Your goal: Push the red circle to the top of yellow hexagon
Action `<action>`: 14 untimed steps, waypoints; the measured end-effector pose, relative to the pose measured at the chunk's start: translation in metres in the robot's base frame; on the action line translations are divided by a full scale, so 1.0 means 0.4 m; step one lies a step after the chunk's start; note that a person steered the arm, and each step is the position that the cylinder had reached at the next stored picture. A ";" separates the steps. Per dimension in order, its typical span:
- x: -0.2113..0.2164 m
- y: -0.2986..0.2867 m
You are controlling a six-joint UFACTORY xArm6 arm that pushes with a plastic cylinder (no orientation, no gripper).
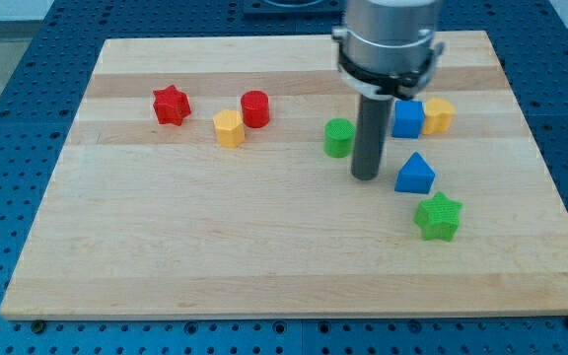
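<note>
The red circle (255, 108) sits on the wooden board (215, 247), touching the upper right side of the yellow hexagon (229, 128). My tip (366, 177) is well to the right of both, just right of and below the green circle (339, 137) and left of the blue triangle (415, 174). The rod hangs from the arm at the view's top.
A red star (171, 105) lies left of the hexagon. A blue cube (408, 119) and a yellow block (439, 114) sit right of the rod. A green star (438, 216) lies below the blue triangle.
</note>
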State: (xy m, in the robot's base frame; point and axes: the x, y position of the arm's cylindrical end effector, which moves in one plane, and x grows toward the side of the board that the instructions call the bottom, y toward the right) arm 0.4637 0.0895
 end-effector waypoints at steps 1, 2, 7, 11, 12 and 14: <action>0.024 -0.025; 0.033 -0.135; -0.019 -0.093; -0.238 -0.319; -0.343 -0.319; -0.341 -0.327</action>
State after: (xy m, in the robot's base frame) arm 0.3273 -0.0413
